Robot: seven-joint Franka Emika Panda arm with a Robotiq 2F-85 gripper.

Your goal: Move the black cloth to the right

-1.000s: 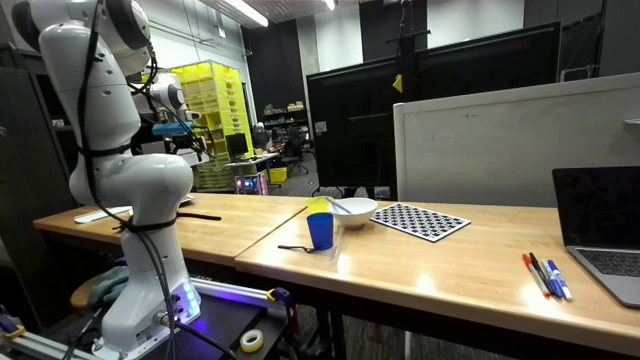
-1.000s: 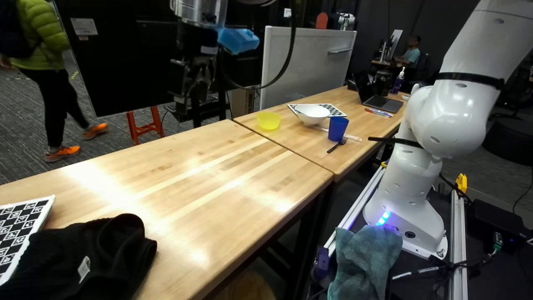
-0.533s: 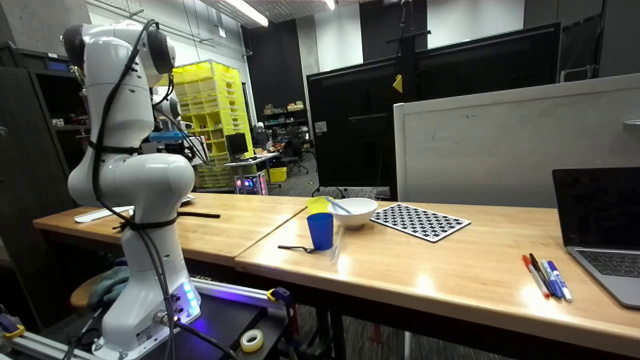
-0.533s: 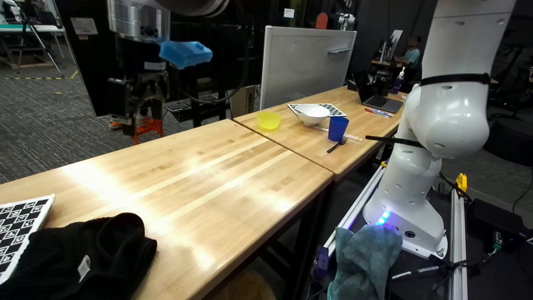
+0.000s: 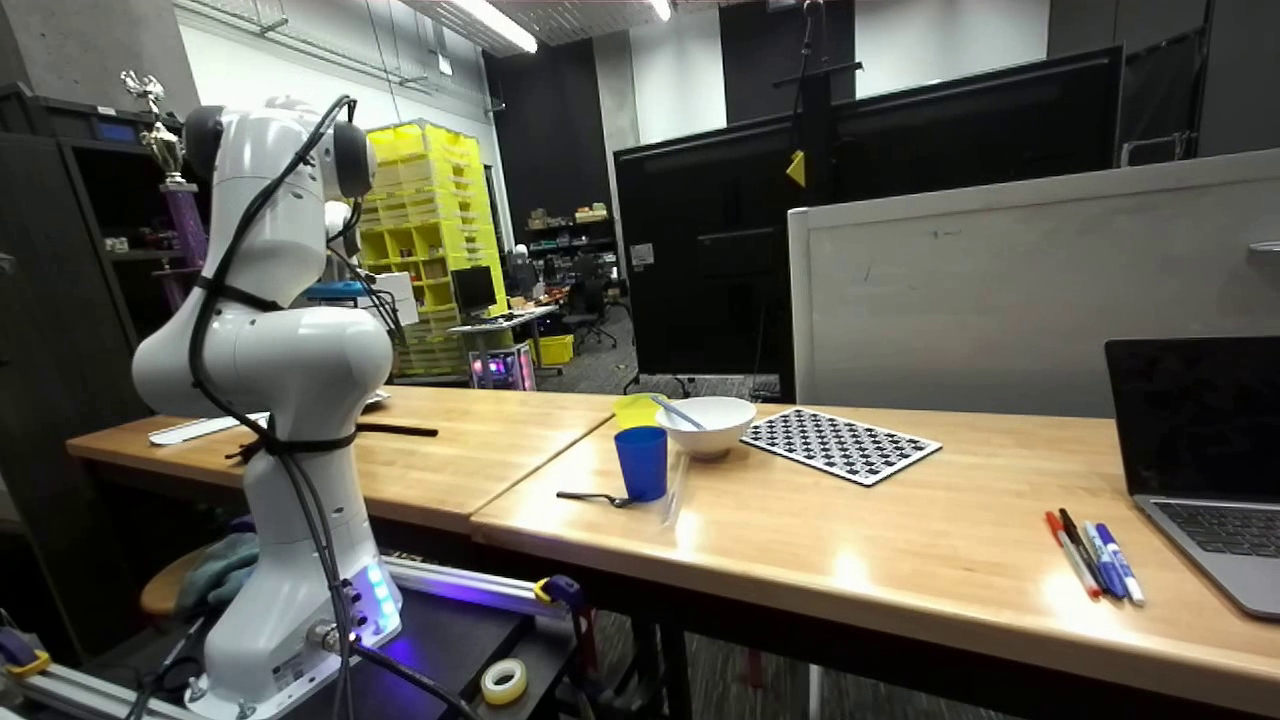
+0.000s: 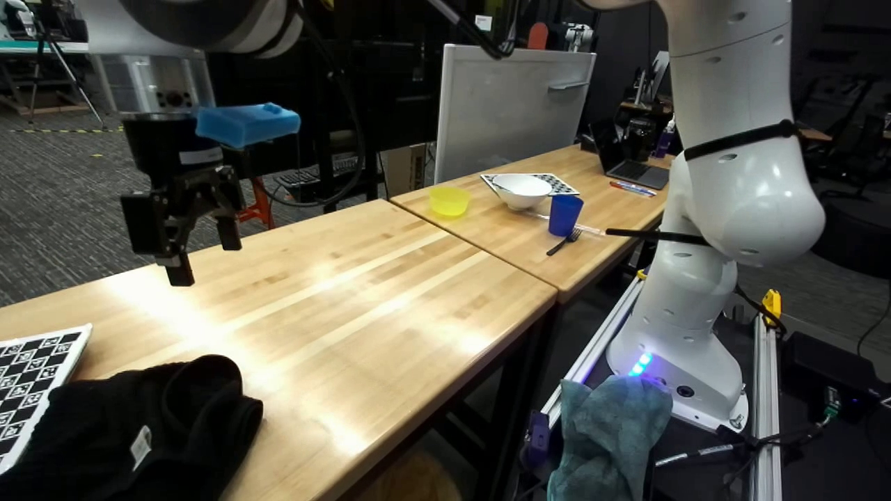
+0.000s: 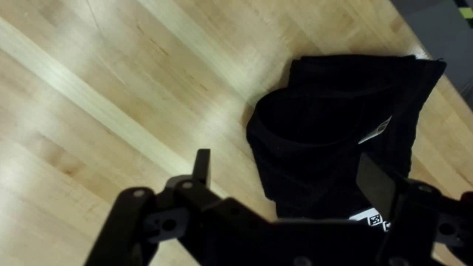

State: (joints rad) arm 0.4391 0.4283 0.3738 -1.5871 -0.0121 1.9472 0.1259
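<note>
The cloth (image 6: 174, 417) is lying on a table (image 6: 334, 313), beside or partly over a board (image 6: 28, 376) (unclear which); in the wrist view its corner is reaching the table's edge. The gripper (image 6: 204, 256) is hanging above. In an exterior view, a second table (image 5: 960, 500) is adjoining. By its back left corner, a dish (image 5: 637, 408) is sitting left of a bowl (image 5: 715, 430) holding a utensil (image 5: 678, 411). A cup (image 5: 641, 463) is standing before the bowl; a fork (image 5: 595, 495) is lying just left. Right of the bowl, toward the back edge, a second board (image 5: 840, 443) is lying. Pens (image 5: 1103, 555) are lying left of a laptop (image 5: 1220, 520), near the front edge.
</note>
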